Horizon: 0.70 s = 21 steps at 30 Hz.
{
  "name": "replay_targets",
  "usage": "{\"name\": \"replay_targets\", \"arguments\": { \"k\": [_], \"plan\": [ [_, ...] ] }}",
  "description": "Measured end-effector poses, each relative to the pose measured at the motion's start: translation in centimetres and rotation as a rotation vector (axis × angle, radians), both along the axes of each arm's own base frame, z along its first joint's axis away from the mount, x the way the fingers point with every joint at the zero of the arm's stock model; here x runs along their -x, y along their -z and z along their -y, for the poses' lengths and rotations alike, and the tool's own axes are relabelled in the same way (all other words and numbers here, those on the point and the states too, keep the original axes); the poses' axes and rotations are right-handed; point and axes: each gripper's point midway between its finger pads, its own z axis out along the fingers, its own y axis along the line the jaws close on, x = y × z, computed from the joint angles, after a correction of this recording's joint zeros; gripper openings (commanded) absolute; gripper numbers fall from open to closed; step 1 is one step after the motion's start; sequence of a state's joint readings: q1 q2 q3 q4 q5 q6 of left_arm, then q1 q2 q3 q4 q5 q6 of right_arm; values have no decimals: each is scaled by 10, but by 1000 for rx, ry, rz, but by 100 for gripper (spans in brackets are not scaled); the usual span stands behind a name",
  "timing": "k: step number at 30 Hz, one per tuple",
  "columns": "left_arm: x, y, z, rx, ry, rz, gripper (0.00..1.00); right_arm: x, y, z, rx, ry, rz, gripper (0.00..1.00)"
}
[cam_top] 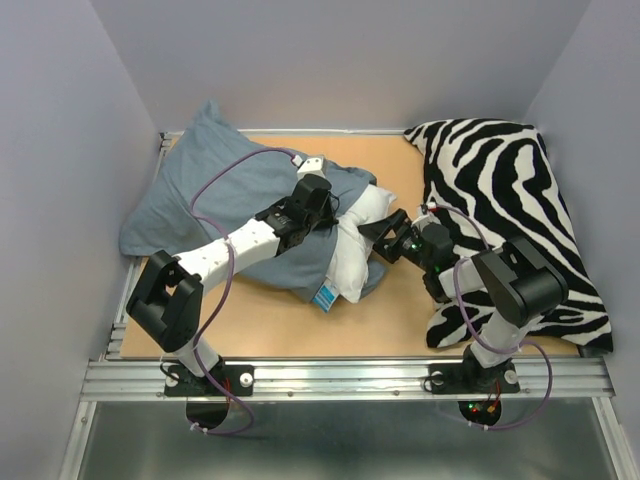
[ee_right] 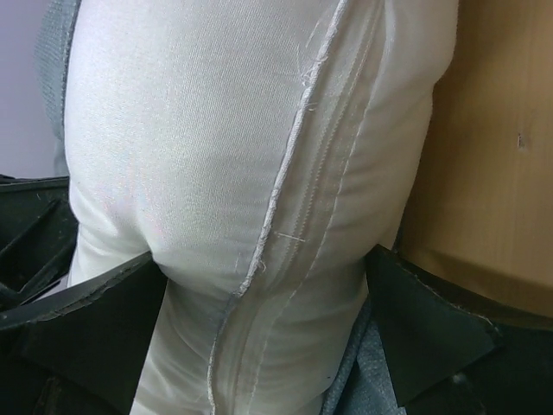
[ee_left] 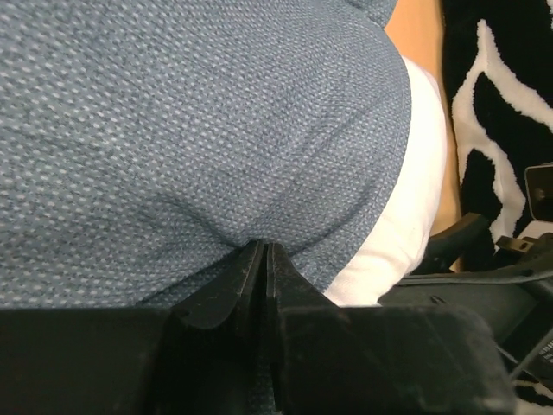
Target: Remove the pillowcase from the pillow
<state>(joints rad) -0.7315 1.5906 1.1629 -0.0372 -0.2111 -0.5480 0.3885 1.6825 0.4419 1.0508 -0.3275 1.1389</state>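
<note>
The blue-grey pillowcase (cam_top: 225, 205) lies at the left and middle of the table and covers most of the pillow. The white pillow's (cam_top: 358, 240) end sticks out of its right side, with a small blue tag (cam_top: 325, 296) at the near edge. My left gripper (cam_top: 328, 212) is shut on a fold of pillowcase cloth near the opening; in the left wrist view its tips (ee_left: 263, 249) pinch the blue cloth (ee_left: 199, 130). My right gripper (cam_top: 374, 233) is open around the bare pillow end; in the right wrist view its fingers (ee_right: 415, 303) flank the white pillow (ee_right: 225, 156) on both sides.
A black-and-white zebra-print cushion (cam_top: 505, 205) fills the right side of the table, just behind the right arm; it also shows in the left wrist view (ee_left: 492, 95). Grey walls enclose the table on three sides. Bare wood (cam_top: 300, 330) shows along the near edge.
</note>
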Motion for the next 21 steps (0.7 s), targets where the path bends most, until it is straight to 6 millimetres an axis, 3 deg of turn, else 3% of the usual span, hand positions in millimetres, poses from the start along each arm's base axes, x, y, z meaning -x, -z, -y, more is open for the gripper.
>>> {"name": "replay_targets", "arguments": {
  "k": [3,5,6,8,9,11,13,17,19,21],
  "plan": [
    [1,2,2,14,5,-1,17,-2,3,-3,-23,1,1,97],
    [1,2,4,26,12,-1,17,-4,4,-5,-44,3,-4,86],
    [1,2,5,32,16,0,17,-7,4,-6,-55,4,-4,64],
    [2,3,7,42,24,-2,17,-13,0,-9,-75,5,-1,41],
    [3,2,9,49,30,-2,18,-15,-2,-10,-81,3,2,21],
    [3,0,12,63,42,-1,20,-19,-6,-13,-91,0,11,1],
    [4,-2,14,72,51,1,25,-23,-8,-15,-88,-4,2,1],
    [7,-18,15,77,76,13,46,-30,-10,-16,8,-6,-37,1],
    [5,-37,11,82,82,26,50,-35,-28,-15,101,7,-35,0],
    [-1,-68,0,98,68,64,55,-38,-50,-12,175,22,-4,0]
  ]
}}
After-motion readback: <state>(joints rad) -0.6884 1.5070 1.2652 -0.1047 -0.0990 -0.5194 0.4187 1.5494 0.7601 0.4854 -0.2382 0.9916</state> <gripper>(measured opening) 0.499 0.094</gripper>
